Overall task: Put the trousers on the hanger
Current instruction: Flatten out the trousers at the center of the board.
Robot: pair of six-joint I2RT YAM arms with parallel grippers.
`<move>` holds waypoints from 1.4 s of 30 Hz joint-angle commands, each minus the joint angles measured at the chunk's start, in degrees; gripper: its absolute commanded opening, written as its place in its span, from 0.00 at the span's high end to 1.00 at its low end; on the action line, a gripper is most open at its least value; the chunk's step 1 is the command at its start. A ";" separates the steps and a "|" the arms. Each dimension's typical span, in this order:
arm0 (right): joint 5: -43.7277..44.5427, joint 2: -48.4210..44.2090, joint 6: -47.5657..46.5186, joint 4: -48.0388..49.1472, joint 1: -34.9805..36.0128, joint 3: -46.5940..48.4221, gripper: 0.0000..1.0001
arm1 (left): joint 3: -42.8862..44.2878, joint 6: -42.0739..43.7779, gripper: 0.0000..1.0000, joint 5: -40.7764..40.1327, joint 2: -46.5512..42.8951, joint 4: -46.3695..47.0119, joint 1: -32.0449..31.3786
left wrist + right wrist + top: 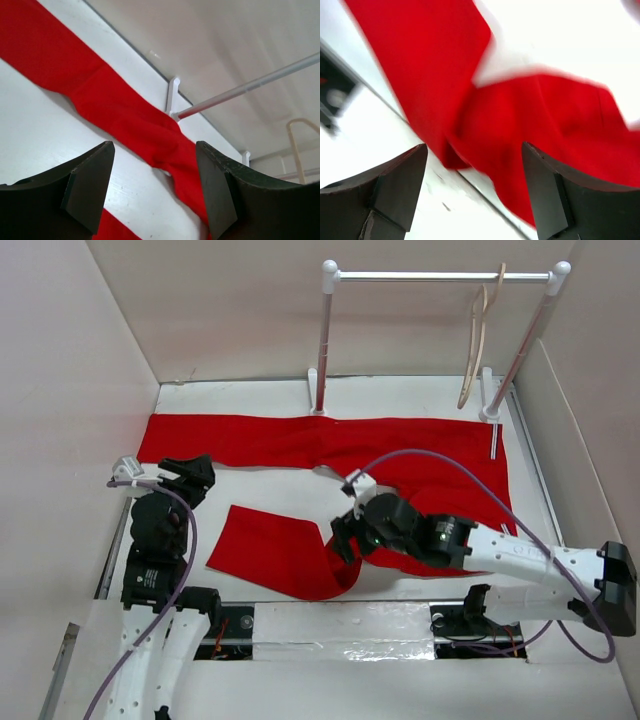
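Observation:
The red trousers [330, 445] lie spread on the white table, one leg along the back, the other folded toward the front edge [290, 555]. The pale wooden hanger [478, 340] hangs on the rack bar at the back right. My right gripper [343, 540] is open just above the folded leg near the front edge; in its wrist view red cloth [520, 115] lies between and beyond the fingers. My left gripper [190, 478] is open and empty at the left, near the end of the back leg; its wrist view shows that leg [130, 117] ahead.
A rack with white posts and a silver bar [440, 276] stands at the back. Walls enclose the table on the left, back and right. A small metal piece [494, 440] lies by the rack's right foot.

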 commanded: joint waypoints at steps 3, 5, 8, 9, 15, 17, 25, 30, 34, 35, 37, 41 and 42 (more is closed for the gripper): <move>-20.28 14.32 -13.87 10.73 -11.11 11.13 0.18 | -0.13 1.67 0.37 3.00 0.36 3.59 0.22; -21.93 20.51 -14.40 10.73 -12.89 17.17 0.17 | -0.65 1.84 0.37 4.05 0.18 3.59 0.22; -25.08 30.88 -14.76 12.93 -14.48 22.72 0.12 | -2.32 2.28 0.37 5.28 -0.43 4.20 0.22; -27.18 33.17 -14.93 12.93 -15.00 24.05 0.10 | -2.68 2.46 0.37 5.55 -0.52 4.46 0.22; -31.77 47.86 -15.72 11.89 -15.01 33.62 0.10 | -3.47 3.43 0.36 7.13 0.62 5.69 0.22; -32.39 50.06 -15.81 11.87 -15.01 34.52 0.11 | -3.47 3.60 0.36 7.48 0.62 6.22 0.22; -36.70 56.74 -13.80 13.46 -13.16 37.07 0.57 | -5.49 3.60 0.36 7.92 1.85 9.12 0.22; -33.89 52.81 -10.63 18.55 -14.47 38.21 1.00 | -6.11 3.16 0.36 8.71 3.08 11.23 0.22; -22.33 45.69 -12.37 16.02 -15.01 42.95 1.00 | -4.27 2.72 0.36 9.50 5.28 12.11 0.22; -19.76 42.98 -13.25 12.88 -14.31 44.18 1.00 | -3.74 2.64 0.36 9.68 6.06 12.37 0.22; -14.12 40.67 -15.88 10.57 -13.26 47.17 1.00 | -1.98 2.72 0.36 9.07 6.68 12.64 0.22; -8.84 39.52 -17.66 7.05 -9.57 48.76 1.00 | 1.10 2.90 0.36 5.39 6.34 11.24 0.22; -8.40 40.22 -17.66 7.04 -7.65 48.76 1.00 | 1.54 2.64 0.36 2.77 6.07 10.28 0.22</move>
